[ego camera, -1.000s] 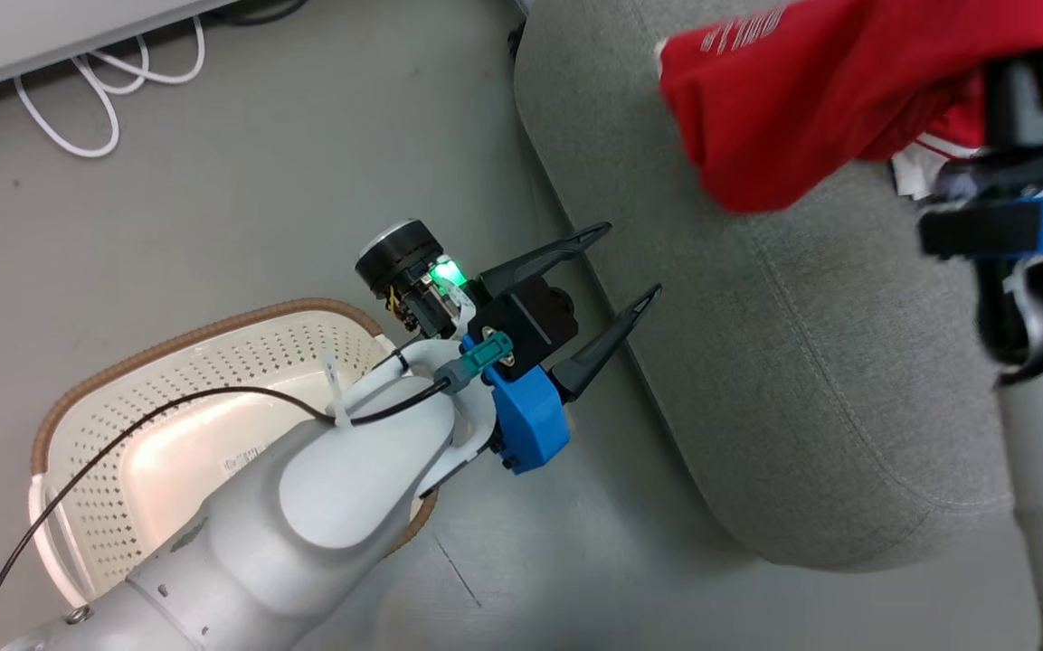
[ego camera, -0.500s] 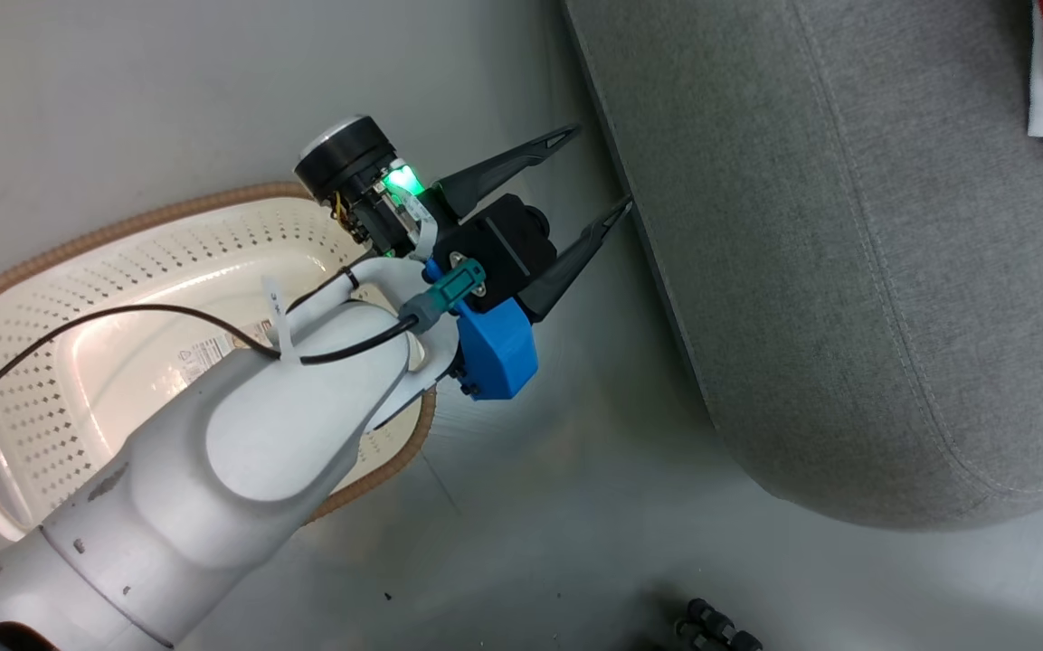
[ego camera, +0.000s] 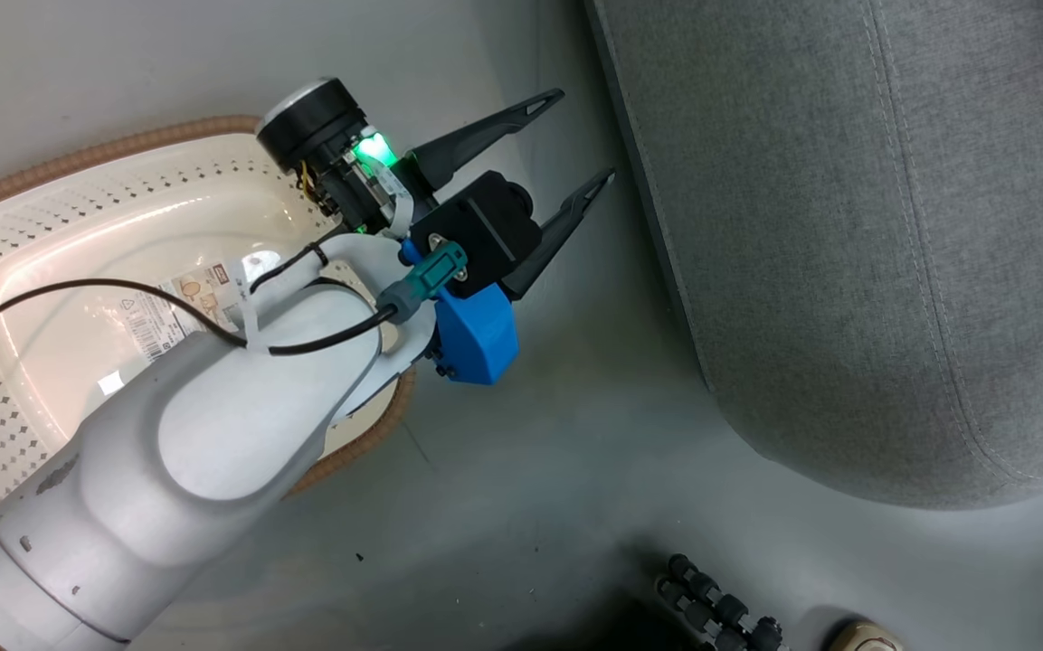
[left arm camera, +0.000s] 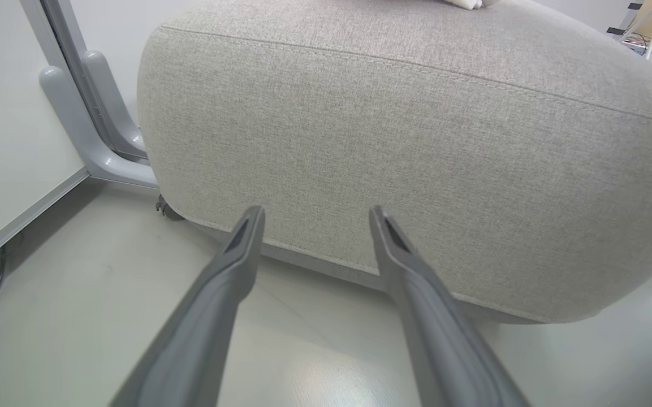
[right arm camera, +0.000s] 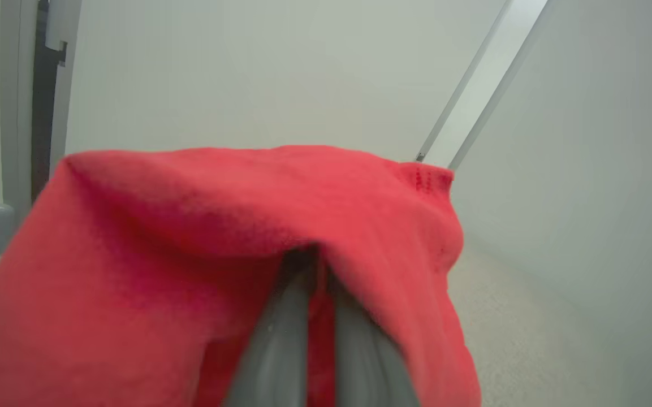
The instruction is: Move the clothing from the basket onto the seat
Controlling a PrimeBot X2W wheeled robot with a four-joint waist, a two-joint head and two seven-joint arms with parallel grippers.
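the red jersey (right arm camera: 178, 237) lies draped over the right tool (right arm camera: 314, 265), whose fingers are pressed together on a fold of it. it seems to be held above the seat (ego camera: 847, 235), because pale woven fabric shows under it in the right wrist view. it is soft, light and limp, not fragile. i think a pinch on a thick fold holds it best, since one thin layer may slip out. it is bunched, so i cannot tell its long axis; the cloth falls down on both sides of the fingers. the left tool (ego camera: 583, 136) has its fingers wide apart and holds nothing. it is above the floor (ego camera: 530, 470), between the basket (ego camera: 123, 145) and the seat, pointing at the side of the seat.
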